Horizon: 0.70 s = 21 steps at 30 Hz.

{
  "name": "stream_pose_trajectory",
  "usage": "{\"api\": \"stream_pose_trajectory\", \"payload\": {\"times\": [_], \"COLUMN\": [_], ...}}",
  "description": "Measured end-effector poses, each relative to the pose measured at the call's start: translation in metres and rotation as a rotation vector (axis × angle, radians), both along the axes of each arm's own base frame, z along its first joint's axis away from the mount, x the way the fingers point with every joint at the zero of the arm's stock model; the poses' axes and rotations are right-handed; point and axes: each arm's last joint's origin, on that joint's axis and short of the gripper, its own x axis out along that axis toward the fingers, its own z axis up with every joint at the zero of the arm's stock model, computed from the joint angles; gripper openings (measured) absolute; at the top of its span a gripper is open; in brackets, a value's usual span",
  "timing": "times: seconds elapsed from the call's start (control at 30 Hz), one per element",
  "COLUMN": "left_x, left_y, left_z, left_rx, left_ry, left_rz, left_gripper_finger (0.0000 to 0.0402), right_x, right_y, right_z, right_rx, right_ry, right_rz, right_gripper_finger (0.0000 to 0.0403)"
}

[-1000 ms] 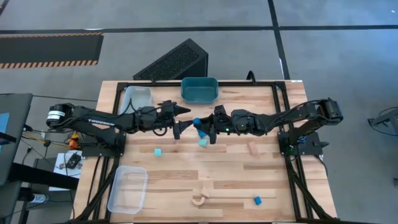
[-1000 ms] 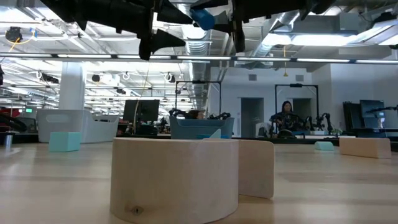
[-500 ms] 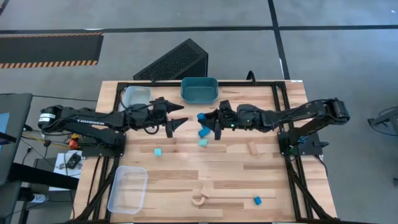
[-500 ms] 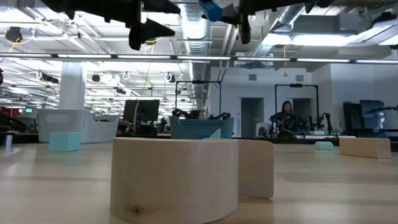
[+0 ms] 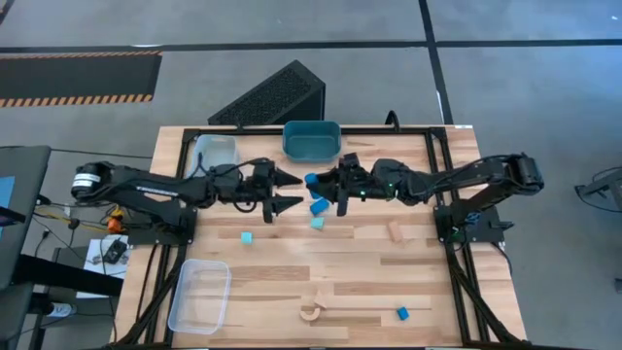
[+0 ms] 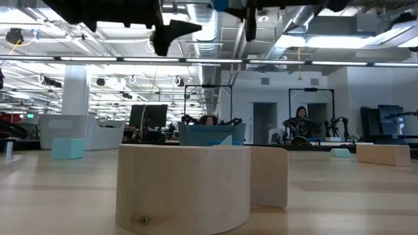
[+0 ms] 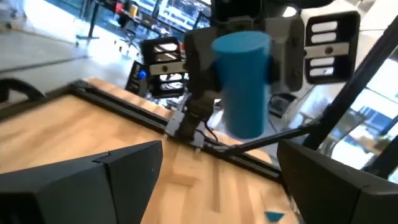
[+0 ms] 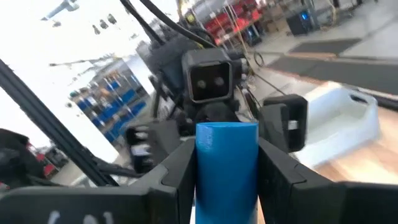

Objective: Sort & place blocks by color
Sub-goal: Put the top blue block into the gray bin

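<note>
Right gripper (image 5: 318, 184) holds blue cylinder block (image 5: 312, 181) mid-air over worktop (image 5: 292, 272), jaws clamped on its sides, block end jutting toward other arm, likely offered for handover. Left gripper (image 5: 292, 189) faces it from 9 o'clock, jaws spread wide, empty, block not yet between them. Teal tub (image 5: 311, 141) at 12 o'clock of the pair. Cyan blocks (image 5: 248, 237) lie loose below at 6 o'clock; blue block (image 5: 401, 313) and wooden arch (image 5: 311, 311) near front edge, unsorted.
</note>
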Motion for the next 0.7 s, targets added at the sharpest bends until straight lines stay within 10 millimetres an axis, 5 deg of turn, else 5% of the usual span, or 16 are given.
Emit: {"api": "stream_pose_trajectory", "payload": {"times": [0.4,0.7], "left_x": [0.007,0.023], "left_y": [0.003,-0.004], "left_z": [-0.002,0.000], "left_rx": [-0.018,-0.005], "left_ry": [-0.054,-0.119], "left_rz": [0.081,-0.082], "left_gripper_finger": [0.0267,0.0262], "right_x": [0.000,0.000], "right_y": [0.007,0.000], "right_z": [-0.002,0.001], "right_rx": [0.000,-0.041], "right_ry": [0.017,-0.013], "right_rz": [0.030,-0.013], "right_gripper_finger": [0.0141,0.0143]}}
